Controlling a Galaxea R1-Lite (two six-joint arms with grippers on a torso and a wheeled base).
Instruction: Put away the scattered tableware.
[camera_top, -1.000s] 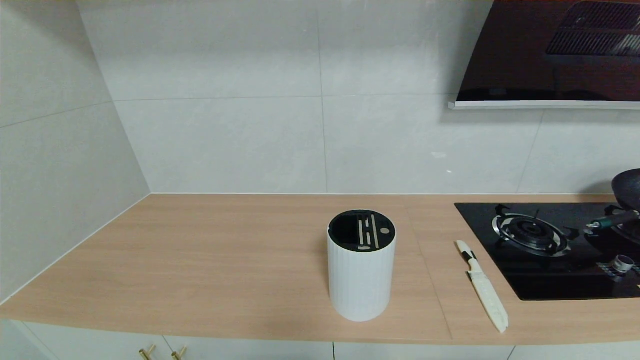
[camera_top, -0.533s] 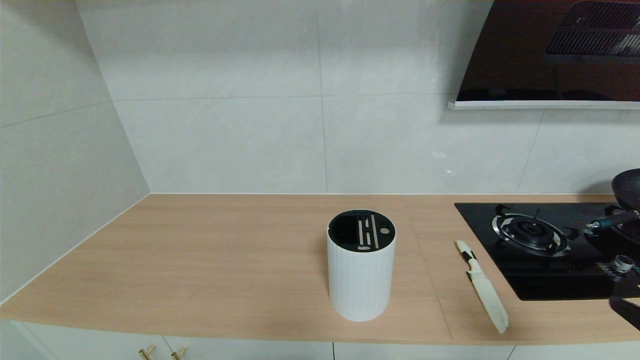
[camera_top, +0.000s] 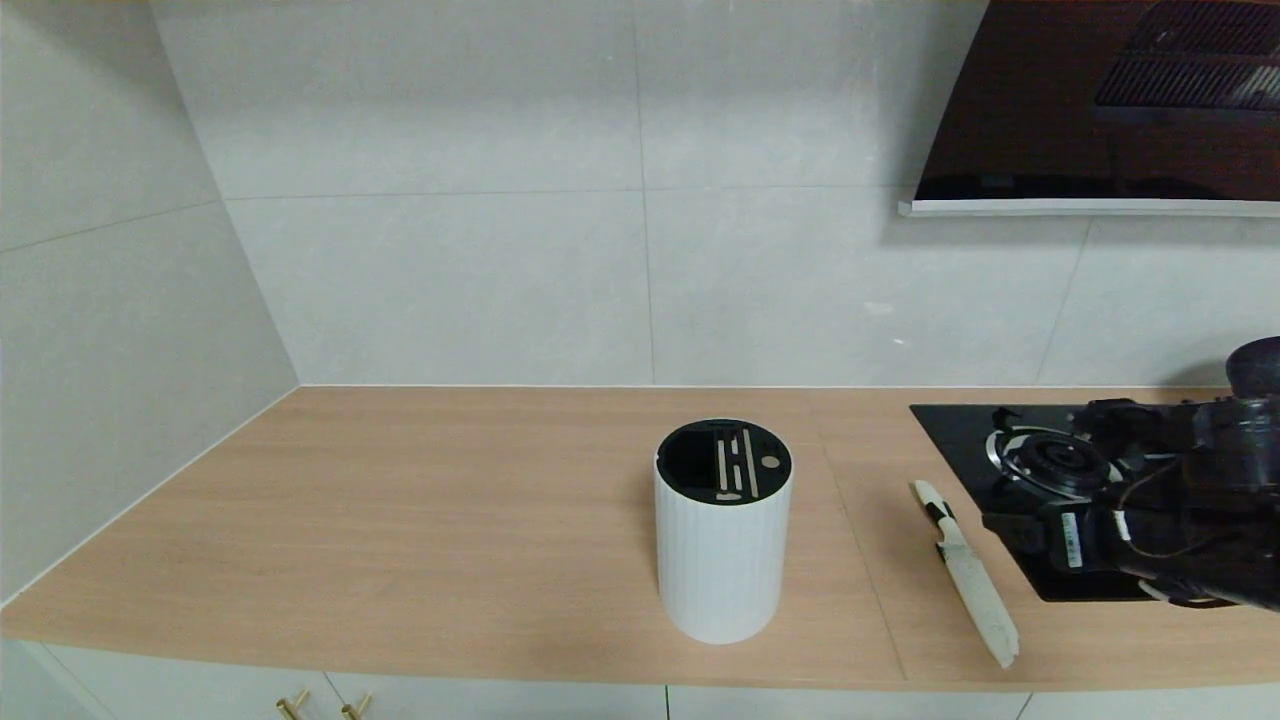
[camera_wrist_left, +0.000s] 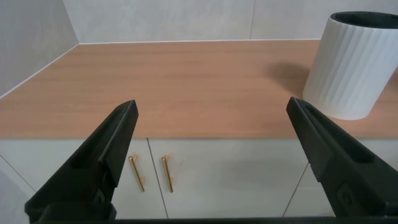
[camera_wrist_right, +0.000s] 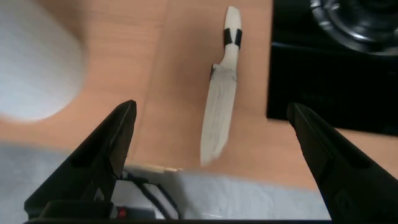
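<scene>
Wooden desk (camera_top: 450, 520) holds the white knife (camera_top: 965, 572) flat between slotted holder (camera_top: 722, 530) and hob (camera_top: 960, 430). Right hand (camera_wrist_right: 210, 121) hangs over it, spread wide, empty. Probably light, stiff, thin: pinch its handle.

My right arm (camera_top: 1190, 500) is matte black and boxy at the wrist, with thin dark cables (camera_top: 1140, 490) looping over it and a small white label (camera_top: 1071, 540). My left gripper (camera_wrist_left: 210, 107) and right gripper (camera_wrist_right: 210, 109) carry flat, black, wedge-shaped fingers (camera_wrist_left: 102, 162).

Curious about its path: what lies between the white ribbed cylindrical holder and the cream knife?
Head view: just bare wooden countertop between the white ribbed holder and the cream knife.
</scene>
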